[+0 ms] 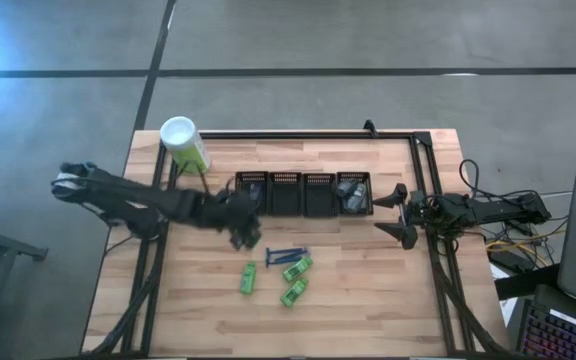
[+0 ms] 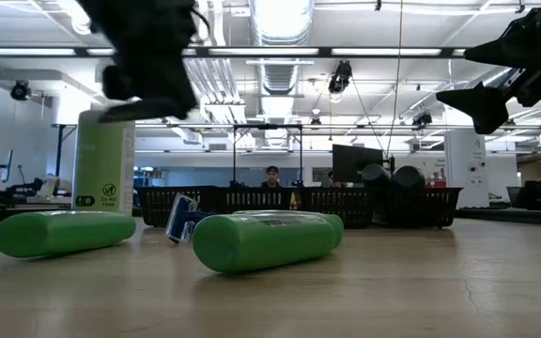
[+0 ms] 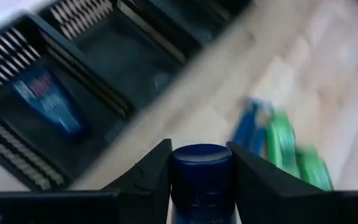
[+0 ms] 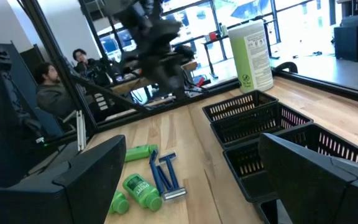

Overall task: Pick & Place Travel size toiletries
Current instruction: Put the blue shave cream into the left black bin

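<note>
My left gripper (image 1: 245,232) hovers just on the near side of the leftmost black mesh bin (image 1: 251,193) and is shut on a dark navy tube (image 3: 201,177). Another navy tube (image 3: 48,102) lies inside a bin. Three bright green tubes (image 1: 250,278) (image 1: 298,267) (image 1: 293,292) lie flat on the table, with thin blue razors (image 1: 286,254) beside them. Grey bottles (image 1: 352,193) fill the rightmost bin. My right gripper (image 1: 393,213) waits open to the right of the bins, above the table. My left gripper pinches the navy tube between its two fingers (image 3: 148,180). The tube lies along the fingers, with its round cap end (image 3: 201,163) pointing out between the tips. Part of the tube shows below the cap. The low view shows the gripper (image 2: 148,56) well above the tabletop.
A row of black mesh bins (image 1: 301,193) runs across the table's far half. The tall pale-green white-capped canister (image 1: 183,143) stands at the far left corner. A black frame rail (image 1: 428,180) borders the right side. People sit beyond the table (image 4: 48,87).
</note>
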